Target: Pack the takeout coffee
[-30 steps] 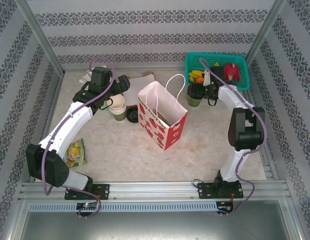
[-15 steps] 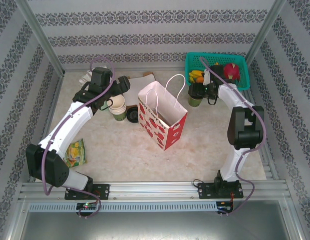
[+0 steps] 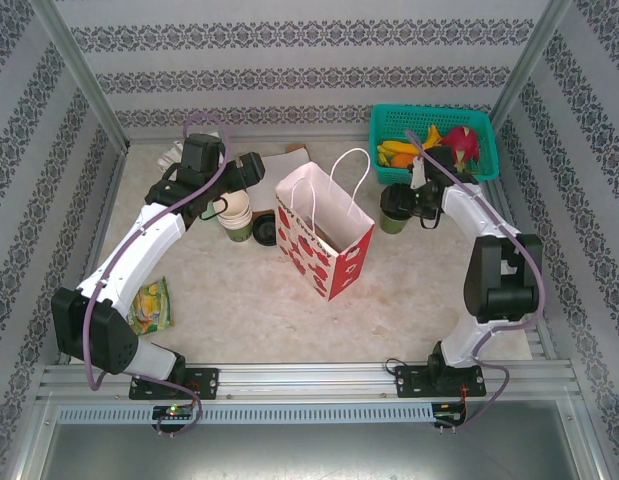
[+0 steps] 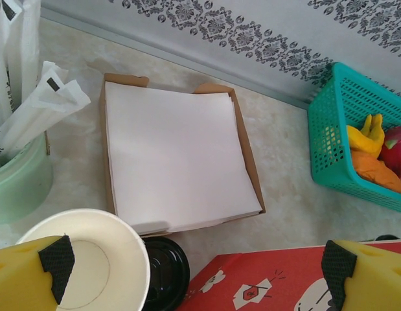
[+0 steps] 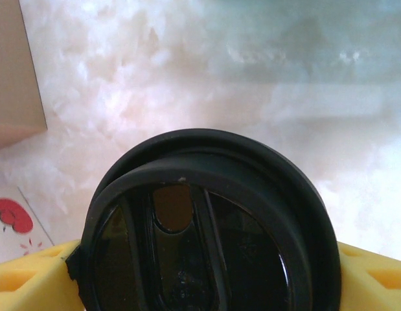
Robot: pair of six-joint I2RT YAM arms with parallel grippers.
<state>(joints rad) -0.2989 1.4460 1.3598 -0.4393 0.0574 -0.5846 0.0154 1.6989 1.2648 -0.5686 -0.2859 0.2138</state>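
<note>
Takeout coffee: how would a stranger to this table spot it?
Find the teal basket at the far right. Just in front of it, right of the red-and-white bag, the right gripper grips the coffee. It alone is a green cup with a black lid; the stacked cups left of the bag have none.

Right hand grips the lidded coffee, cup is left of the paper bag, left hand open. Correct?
No: the takeout coffee in the right hand is right of the paper bag, per the top external view. Left hand is open, as said.
</note>
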